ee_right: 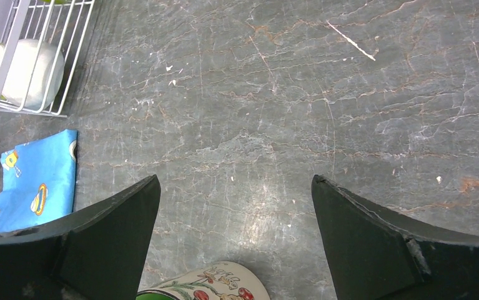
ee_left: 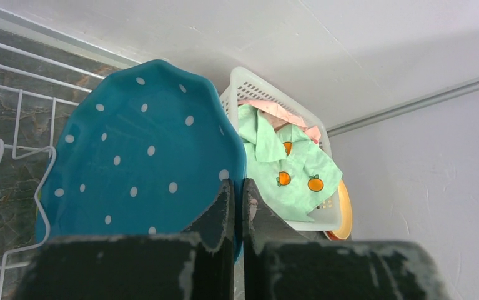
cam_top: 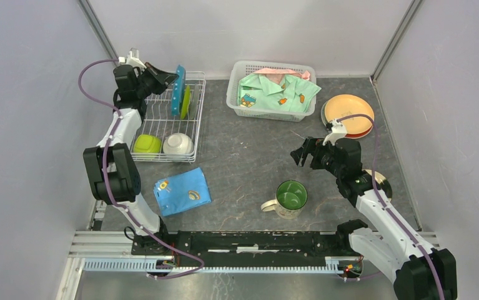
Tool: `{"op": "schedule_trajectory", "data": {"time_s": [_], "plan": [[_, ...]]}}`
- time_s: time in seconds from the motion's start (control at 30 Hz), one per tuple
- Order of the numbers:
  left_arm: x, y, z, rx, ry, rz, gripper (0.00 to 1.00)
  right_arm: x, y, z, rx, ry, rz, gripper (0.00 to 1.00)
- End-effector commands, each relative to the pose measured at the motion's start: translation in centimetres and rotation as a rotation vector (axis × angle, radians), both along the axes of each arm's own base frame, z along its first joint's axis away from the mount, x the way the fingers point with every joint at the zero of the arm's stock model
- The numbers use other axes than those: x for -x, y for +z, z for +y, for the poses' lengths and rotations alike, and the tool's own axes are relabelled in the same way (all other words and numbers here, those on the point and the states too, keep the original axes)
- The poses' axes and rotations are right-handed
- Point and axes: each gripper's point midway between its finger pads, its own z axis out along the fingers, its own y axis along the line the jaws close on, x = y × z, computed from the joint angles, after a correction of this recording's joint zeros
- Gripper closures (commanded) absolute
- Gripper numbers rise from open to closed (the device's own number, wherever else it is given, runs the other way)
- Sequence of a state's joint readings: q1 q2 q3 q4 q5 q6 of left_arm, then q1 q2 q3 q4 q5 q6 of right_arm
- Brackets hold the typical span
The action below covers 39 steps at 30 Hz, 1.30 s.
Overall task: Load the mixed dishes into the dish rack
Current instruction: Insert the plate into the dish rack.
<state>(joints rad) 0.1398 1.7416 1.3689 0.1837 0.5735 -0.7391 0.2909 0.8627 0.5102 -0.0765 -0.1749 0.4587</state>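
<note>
The dish rack (cam_top: 168, 119), a white wire frame with upright tines and raised sides, sits in the far left corner of the dark, marbled counter (cam_top: 249, 156). Two plates stand on edge at its far end. One is a teal-blue plate (ee_left: 143, 156) with a scalloped rim and white dots, and a lime-green plate (cam_top: 187, 102) stands just beside it on the right. At the near end of the rack lie a lime-green cup (cam_top: 147, 144) and a white bowl (cam_top: 178, 144), side by side.

The left fingers (ee_left: 229, 194) are pressed together against the blue plate's rim. Whether the rim is pinched between them cannot be told. The right fingers (cam_top: 300, 152) are spread wide and hold nothing. They hang over bare counter just beyond the mug (cam_top: 290, 197).

The mug is beige with a green inside and painted figures on its wall. It stands upright toward the near edge, right of the middle. An orange plate (cam_top: 348, 109) lies on a red one at the far right corner.

A white latticed basket (cam_top: 237, 94) of green clothing sits at the far edge, and a folded blue cloth (cam_top: 182, 190) lies near the rack's near end.
</note>
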Motion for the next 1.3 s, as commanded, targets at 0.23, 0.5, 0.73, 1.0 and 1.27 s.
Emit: {"op": "schedule_trajectory", "data": {"time_s": [0.23, 0.5, 0.73, 1.0, 1.27], "plan": [[-1.9, -0.4, 0.4, -0.104, 0.007, -0.151, 0.98, -0.8, 1.5, 0.4, -0.014, -0.002, -0.053, 0.02], [-3.5, -2.1, 0.7, -0.086, 0.031, -0.121, 0.97, -0.8, 1.8, 0.3, -0.005, -0.002, -0.059, 0.02], [-4.5, -3.5, 1.0, -0.109, 0.037, -0.079, 0.89, -0.7, 2.0, 0.1, 0.004, -0.005, -0.067, 0.02], [-4.9, -5.3, 0.9, -0.130, 0.013, -0.024, 0.79, -0.7, 2.1, 0.0, 0.002, -0.007, -0.070, 0.02], [-5.0, -7.3, 0.4, -0.196, -0.020, 0.024, 0.75, -0.6, 2.1, 0.1, 0.001, -0.005, -0.070, 0.02]]}}
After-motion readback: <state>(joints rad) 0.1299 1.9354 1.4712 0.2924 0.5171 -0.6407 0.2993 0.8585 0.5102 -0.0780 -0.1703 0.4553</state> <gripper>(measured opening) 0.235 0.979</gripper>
